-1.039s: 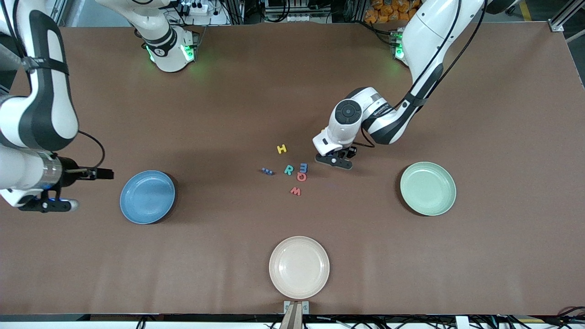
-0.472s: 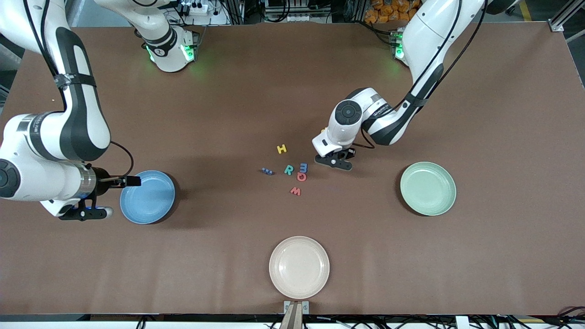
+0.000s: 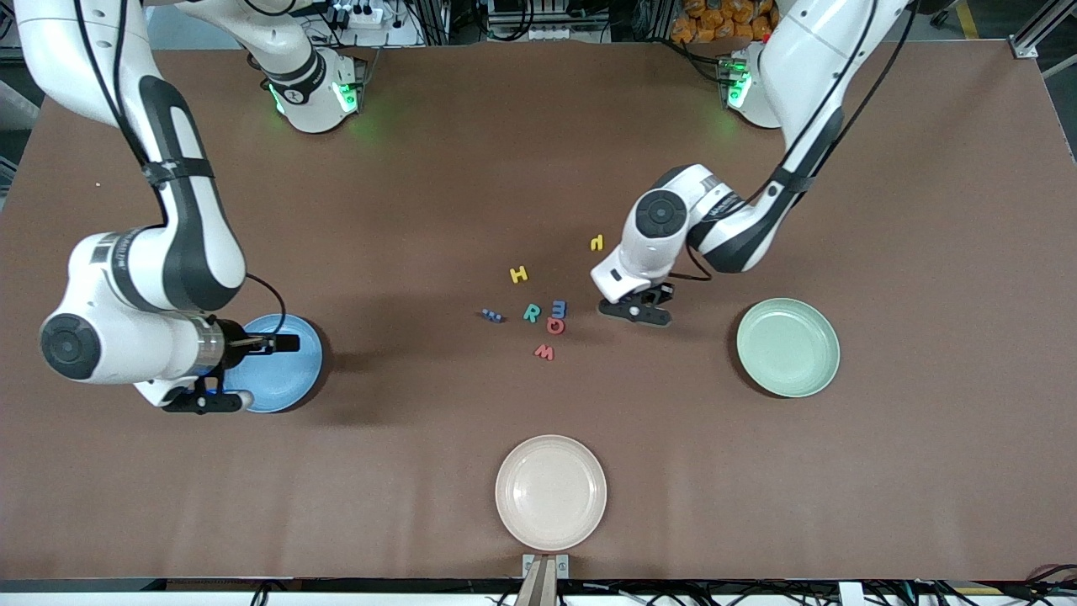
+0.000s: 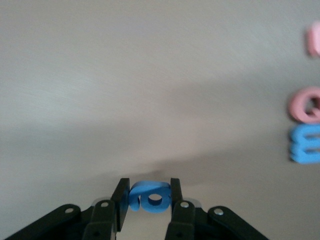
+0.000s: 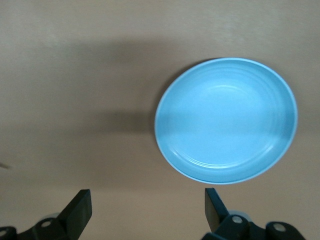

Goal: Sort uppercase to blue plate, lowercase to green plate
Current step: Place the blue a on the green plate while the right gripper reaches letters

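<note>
Right now the left gripper point(image 4: 148, 200) has its two fingers point(image 4: 120, 197) pinched nearly together on the blue a point(image 4: 148, 196), gripping it by its sides. It hangs over bare table between the cluster of letters and the green plate point(image 3: 788, 347), which sits empty toward the left arm's end.

Over at the right arm's end, the right gripper point(image 5: 147, 210) hovers with its fingers spread wide and nothing between them, above the table just by the rim of the blue plate point(image 3: 282, 370); that plate holds nothing either.

On the mat in the middle lie the other letters. The yellow H point(image 3: 519, 273) is farthest from the front camera within the group, and the yellow hooked letter point(image 3: 596, 243) lies off by itself, farther still. The teal R point(image 3: 531, 313), the blue m point(image 3: 559, 308) and the red round letter point(image 3: 555, 326) sit close together, m and the round one just beside each other. The red w point(image 3: 544, 352) is nearest the camera, and the blue zigzag letter point(image 3: 492, 316) lies beside the R, toward the right arm's end. A cream plate point(image 3: 550, 491) stands at the table's near edge.
</note>
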`<move>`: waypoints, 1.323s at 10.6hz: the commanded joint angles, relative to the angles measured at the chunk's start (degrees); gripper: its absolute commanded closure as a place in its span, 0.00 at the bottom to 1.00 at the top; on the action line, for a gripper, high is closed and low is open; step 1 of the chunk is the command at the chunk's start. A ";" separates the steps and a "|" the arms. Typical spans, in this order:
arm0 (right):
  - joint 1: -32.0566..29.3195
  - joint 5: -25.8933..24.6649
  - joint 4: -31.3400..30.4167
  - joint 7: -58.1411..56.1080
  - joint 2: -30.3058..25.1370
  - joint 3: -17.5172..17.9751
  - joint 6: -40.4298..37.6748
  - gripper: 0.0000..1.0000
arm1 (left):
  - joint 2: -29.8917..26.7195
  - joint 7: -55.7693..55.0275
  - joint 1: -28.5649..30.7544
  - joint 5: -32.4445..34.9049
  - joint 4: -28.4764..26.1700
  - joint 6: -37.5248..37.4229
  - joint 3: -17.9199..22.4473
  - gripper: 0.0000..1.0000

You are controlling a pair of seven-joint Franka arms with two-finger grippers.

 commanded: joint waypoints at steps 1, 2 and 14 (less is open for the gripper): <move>5.12 0.83 0.63 0.09 0.09 -0.20 2.23 0.00 | -5.28 7.17 6.15 0.58 -1.05 -3.37 -0.75 1.00; 8.37 0.74 0.71 0.09 0.01 -0.20 3.90 0.00 | -5.90 12.17 9.48 0.58 -1.05 -4.16 -0.84 1.00; 34.77 -8.23 1.25 -1.58 4.39 -0.11 14.00 0.00 | 1.48 35.77 27.70 1.28 3.95 -4.17 -0.22 0.00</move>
